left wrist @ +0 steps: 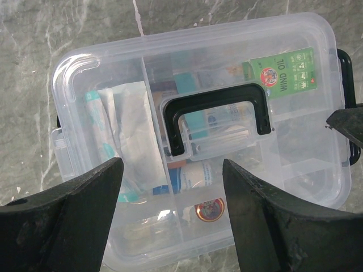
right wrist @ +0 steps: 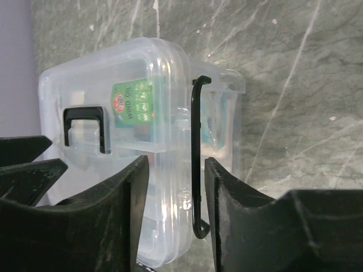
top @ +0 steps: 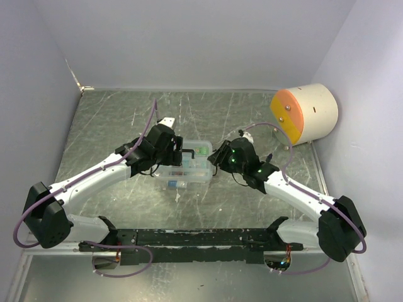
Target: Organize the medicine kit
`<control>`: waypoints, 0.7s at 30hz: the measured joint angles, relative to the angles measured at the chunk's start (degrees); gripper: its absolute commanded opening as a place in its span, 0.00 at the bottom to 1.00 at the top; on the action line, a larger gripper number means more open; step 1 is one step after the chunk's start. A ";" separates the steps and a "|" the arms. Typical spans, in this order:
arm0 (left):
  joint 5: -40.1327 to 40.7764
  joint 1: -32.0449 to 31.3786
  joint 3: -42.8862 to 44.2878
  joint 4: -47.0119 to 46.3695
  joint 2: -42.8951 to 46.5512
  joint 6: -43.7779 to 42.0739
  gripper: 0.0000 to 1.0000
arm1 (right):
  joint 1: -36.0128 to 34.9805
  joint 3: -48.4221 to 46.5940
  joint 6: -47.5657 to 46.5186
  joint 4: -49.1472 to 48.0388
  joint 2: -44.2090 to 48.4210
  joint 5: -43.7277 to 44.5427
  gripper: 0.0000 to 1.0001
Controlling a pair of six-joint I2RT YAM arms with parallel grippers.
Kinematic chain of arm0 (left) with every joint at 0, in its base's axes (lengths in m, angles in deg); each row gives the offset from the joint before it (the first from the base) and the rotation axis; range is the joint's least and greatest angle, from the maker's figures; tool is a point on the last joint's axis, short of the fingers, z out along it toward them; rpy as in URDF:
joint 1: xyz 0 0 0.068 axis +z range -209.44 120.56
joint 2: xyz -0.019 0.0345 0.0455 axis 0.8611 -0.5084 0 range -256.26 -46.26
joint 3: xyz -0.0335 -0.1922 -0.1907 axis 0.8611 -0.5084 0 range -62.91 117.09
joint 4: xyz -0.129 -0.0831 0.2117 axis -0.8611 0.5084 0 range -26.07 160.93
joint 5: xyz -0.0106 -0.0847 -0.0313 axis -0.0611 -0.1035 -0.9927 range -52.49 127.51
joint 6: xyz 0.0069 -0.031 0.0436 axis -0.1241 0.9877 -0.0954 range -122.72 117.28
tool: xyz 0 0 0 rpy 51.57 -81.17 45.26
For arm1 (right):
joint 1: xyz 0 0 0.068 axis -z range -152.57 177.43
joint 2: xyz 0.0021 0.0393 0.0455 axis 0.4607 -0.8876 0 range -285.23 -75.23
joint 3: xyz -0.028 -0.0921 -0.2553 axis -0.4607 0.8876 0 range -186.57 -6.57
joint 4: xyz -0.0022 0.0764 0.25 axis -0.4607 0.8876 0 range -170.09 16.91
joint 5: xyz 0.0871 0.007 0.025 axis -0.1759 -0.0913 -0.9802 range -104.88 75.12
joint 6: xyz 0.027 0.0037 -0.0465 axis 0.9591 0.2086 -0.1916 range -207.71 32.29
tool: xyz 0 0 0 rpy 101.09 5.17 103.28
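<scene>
Closed and packed, by the look of it: medicine kit (top: 187, 167) at mid-bench, lid seated flat, black handle (left wrist: 215, 96) folded down on top. Seen through the clear lid: divided tray filled, with white sachets (left wrist: 133, 130) toward the kit's left end, a green WIND OIL box (left wrist: 283, 71) at its far right corner, tubes under the handle, a small round tin (left wrist: 209, 209) toward its near edge. Sorting judged mostly done; nothing seen lying loose right beside the kit in the top view.

Probably left to do: securing the ends. Black wire latch (right wrist: 196, 158) standing upright against the kit's right end wall, top bent toward the lid rim; cannot tell whether hooked home. Only a sliver of black visible at the kit's left end, so no verdict there either.

Just above the kit's lid: left tool (left wrist: 170, 167), spread wide, holding nothing, fingers either side of the handle region. At the kit's right end: right tool (right wrist: 176, 164), set at a moderate gap, empty, latch wire and lid rim between its jaws, apparently no contact yet.

Well beyond the kit's far right corner, against the wall: cream-and-orange cylinder (top: 305, 113), no part of the job. Under it all: marbled grey bench (top: 126, 119).
</scene>
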 measured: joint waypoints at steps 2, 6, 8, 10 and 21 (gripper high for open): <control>0.00 -0.02 0.00 -0.02 0.00 0.02 0.81 | -0.31 -0.39 -0.15 0.72 -0.22 0.87 0.49; 0.02 -0.02 0.00 -0.02 0.00 0.04 0.81 | -0.42 -0.57 -0.24 1.27 -0.46 1.90 0.51; 0.02 -0.02 0.02 -0.02 0.00 0.04 0.81 | -0.44 -0.57 -0.26 1.31 -0.46 2.08 0.47; 0.02 -0.02 0.02 -0.02 0.00 0.02 0.82 | -0.48 -0.61 -0.22 1.31 -0.46 2.14 0.43; 0.04 -0.02 0.00 -0.02 0.00 0.17 0.82 | -2.05 -2.14 -0.24 2.99 -0.46 5.03 0.31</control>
